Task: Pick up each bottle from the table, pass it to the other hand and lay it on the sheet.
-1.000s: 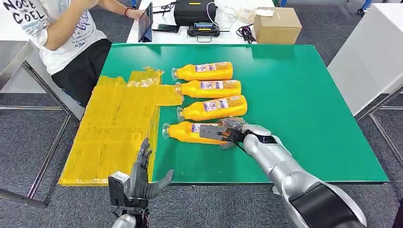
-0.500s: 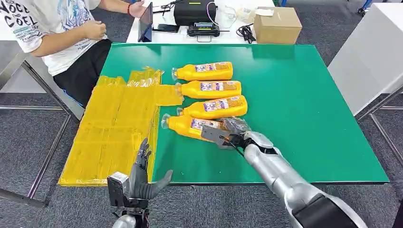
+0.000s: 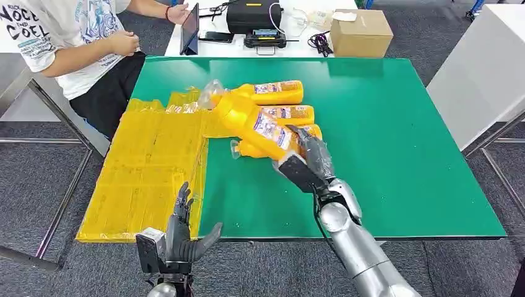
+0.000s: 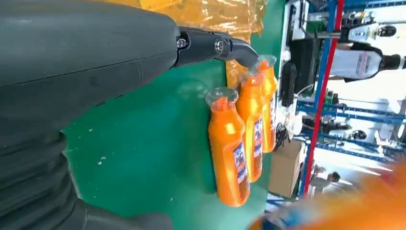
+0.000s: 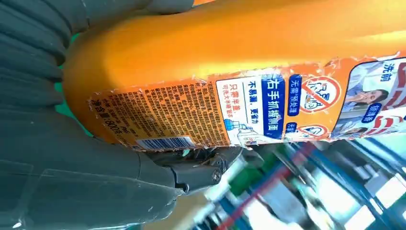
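My right hand (image 3: 306,162) grips an orange bottle (image 3: 251,120) by its lower body and holds it above the green table (image 3: 396,136), its clear cap tilted toward the yellow sheet (image 3: 148,167). In the right wrist view the held bottle's label (image 5: 268,103) lies against the grey fingers (image 5: 201,175). Three more orange bottles lie on their sides behind it: the far bottle (image 3: 272,91), the middle bottle (image 3: 288,113) and the near bottle (image 3: 244,148), partly hidden. My left hand (image 3: 179,238) hovers open, fingers spread, above the table's front edge. The lying bottles (image 4: 239,139) appear in the left wrist view.
A person (image 3: 68,37) sits at the far left corner beside the sheet. Behind the green table a white table carries a cardboard box (image 3: 360,31), a black case (image 3: 252,15) and a tablet (image 3: 189,28). A white cabinet (image 3: 483,74) stands at the right.
My right hand has lifted the nearest bottle off the table and swung it up and toward the sheet, tilting it. The left hand stayed still; the person's arm shifted.
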Motion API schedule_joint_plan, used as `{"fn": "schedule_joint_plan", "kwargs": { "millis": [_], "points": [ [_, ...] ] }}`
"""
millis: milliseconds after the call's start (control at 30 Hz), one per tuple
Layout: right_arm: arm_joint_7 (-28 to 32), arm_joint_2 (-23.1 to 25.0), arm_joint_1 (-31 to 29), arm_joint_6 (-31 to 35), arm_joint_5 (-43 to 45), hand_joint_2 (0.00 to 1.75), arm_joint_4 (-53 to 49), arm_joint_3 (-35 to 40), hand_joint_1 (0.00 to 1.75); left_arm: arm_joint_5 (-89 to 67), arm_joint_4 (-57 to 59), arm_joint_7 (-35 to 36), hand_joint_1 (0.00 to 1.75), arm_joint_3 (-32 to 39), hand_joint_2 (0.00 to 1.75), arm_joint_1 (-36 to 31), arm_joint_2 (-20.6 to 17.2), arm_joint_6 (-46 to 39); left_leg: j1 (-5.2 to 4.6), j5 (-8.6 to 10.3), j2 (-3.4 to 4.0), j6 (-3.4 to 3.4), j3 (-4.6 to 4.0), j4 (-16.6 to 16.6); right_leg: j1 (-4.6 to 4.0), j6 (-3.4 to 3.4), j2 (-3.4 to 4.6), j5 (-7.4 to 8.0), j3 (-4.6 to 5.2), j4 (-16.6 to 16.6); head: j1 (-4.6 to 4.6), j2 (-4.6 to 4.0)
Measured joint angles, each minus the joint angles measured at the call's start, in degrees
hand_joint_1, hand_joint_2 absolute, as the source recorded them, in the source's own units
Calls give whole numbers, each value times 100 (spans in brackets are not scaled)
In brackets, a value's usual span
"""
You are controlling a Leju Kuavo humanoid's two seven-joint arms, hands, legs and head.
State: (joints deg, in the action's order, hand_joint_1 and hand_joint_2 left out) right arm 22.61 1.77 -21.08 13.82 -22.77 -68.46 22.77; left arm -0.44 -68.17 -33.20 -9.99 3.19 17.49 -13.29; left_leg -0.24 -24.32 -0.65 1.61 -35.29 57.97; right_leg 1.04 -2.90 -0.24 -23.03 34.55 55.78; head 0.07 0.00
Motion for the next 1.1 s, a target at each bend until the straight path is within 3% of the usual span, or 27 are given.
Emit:
{"fn": "schedule_joint_plan", "kwargs": {
  "millis": [200,433,733,1100],
  "points": [
    [475,207,586,794,131,175,-1133,-600,175,32,-44,-236,0,-2,175,65,0,-494,2,-4,1,-3,-1,0,-2,1,1,-3,2,0,-2,0],
    [950,446,1174,935,78,175,-1252,-1086,175,886,-231,195,0,-238,175,110,-17,397,1,-7,3,-3,-2,-1,-1,1,1,-4,1,-1,0,0],
    [1608,1114,1659,863,-9,175,-36,-547,175,1434,-341,507,0,-520,175,11,-50,966,15,-5,4,-6,0,-3,-10,3,2,-6,2,1,-2,0],
    [1711,1514,1615,889,-53,175,1311,160,175,1499,-339,542,0,-675,175,-19,-72,1005,13,-5,2,-5,-1,-4,-7,3,2,-6,1,0,0,0]
  ]
}}
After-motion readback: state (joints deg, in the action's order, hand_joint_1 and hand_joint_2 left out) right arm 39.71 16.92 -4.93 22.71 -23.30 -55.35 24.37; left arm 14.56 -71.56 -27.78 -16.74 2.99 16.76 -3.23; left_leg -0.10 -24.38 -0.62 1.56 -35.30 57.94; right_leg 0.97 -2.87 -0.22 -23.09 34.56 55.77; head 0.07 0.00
